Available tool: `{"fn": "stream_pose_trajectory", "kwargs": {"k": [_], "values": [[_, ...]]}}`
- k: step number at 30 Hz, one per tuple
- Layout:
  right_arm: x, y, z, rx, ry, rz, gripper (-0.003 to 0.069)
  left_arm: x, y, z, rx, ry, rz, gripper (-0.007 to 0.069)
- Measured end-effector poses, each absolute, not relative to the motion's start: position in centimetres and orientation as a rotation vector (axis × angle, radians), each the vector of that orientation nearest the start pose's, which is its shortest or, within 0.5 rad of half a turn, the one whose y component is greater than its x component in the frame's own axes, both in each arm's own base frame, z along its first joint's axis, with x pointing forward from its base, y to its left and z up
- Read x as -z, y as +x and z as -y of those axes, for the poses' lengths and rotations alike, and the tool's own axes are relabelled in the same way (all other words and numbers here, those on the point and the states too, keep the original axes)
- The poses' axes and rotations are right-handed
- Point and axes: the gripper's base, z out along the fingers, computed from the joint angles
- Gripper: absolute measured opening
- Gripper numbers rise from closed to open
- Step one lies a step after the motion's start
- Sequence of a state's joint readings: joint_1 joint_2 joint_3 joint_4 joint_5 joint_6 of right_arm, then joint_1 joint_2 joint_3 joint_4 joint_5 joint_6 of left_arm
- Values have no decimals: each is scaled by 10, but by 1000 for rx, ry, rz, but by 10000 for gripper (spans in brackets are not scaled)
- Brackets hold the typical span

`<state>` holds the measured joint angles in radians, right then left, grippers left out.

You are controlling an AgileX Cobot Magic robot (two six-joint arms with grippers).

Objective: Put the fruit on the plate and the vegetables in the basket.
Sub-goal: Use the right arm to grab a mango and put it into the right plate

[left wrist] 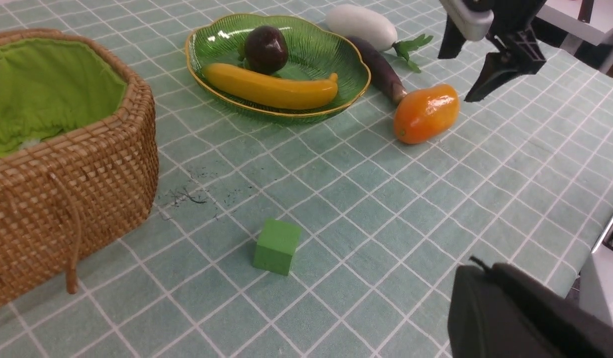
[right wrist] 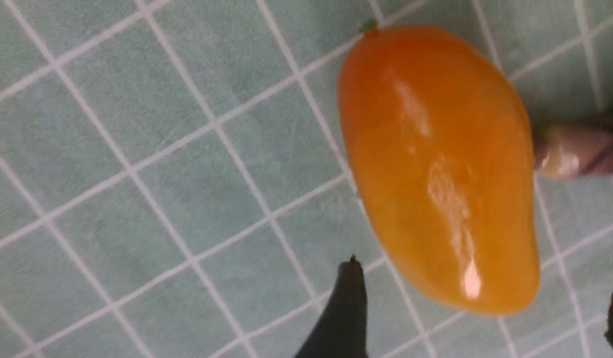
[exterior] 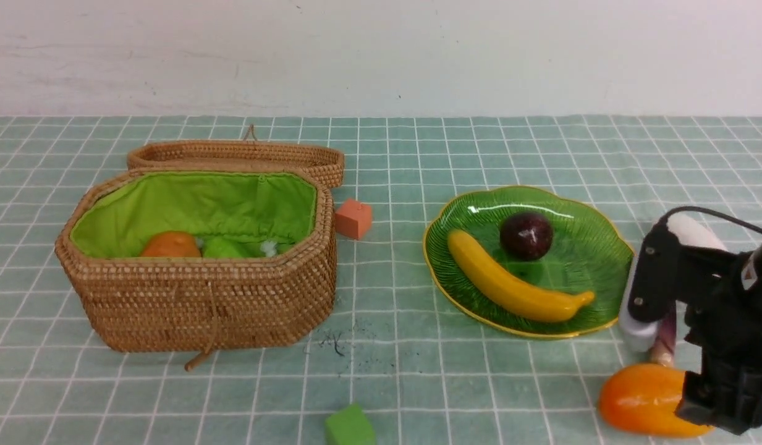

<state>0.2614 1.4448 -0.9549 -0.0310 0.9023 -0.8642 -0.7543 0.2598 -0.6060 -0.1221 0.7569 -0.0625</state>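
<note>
The plate (exterior: 594, 247) holds the yellow banana (exterior: 516, 285) and the dark mangosteen (exterior: 526, 235). The orange mango (exterior: 637, 398) lies on the cloth in front of the plate's right side. My right gripper (right wrist: 485, 298) hangs open over it, one end of the mango between the spread fingers, not touching. Behind the mango lie the purple eggplant (left wrist: 381, 69) and the white radish (left wrist: 361, 25). The woven basket (exterior: 195, 303) stands open on the left, with the potato (exterior: 170, 245) and green gourd (exterior: 225, 248) inside. My left gripper (left wrist: 480, 271) is shut, empty, near the table's front.
The basket's lid (exterior: 238, 154) lies folded back behind it. A salmon cube (exterior: 354, 218) sits between basket and plate. A green cube (left wrist: 277, 246) sits near the front edge. Dark scuff marks (exterior: 337, 343) show on the checked cloth by the basket.
</note>
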Motion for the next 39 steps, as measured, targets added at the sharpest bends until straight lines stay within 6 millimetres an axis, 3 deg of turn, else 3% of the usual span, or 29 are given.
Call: {"fn": "stream_pose_trajectory", "kwargs": {"k": [8,14,18,24,28,29,31,34,37,38,39], "values": [[-197,286,-74,156,-1672,-2387,645,-329,25,34,689,635,-1845,-13],[-167,292,-76,124,-1734,-2447,611,-329,25,34,689,635,-1845,-10],[-165,291,-83,129,-1773,-2423,549,-329,25,34,689,636,-1847,-8],[-183,285,-92,158,-1730,-2426,549,-329,25,34,688,637,-1848,-5],[-228,281,-93,162,-1464,-2519,549,-330,25,34,661,674,-1820,-3],[-229,280,-92,161,-1448,-2526,549,-330,25,34,658,677,-1817,-3],[-261,282,-94,122,-1170,-2552,549,-332,25,35,629,721,-1763,-2],[-289,295,-96,11,-764,-2537,549,-338,25,37,621,754,-1672,-2],[-297,326,-99,-95,-462,-2454,549,-345,25,39,658,732,-1595,-2],[-295,327,-99,-101,-448,-2456,549,-345,25,39,661,731,-1595,-2],[-288,345,-100,-129,-373,-2437,549,-347,25,39,683,716,-1580,-2]]}}
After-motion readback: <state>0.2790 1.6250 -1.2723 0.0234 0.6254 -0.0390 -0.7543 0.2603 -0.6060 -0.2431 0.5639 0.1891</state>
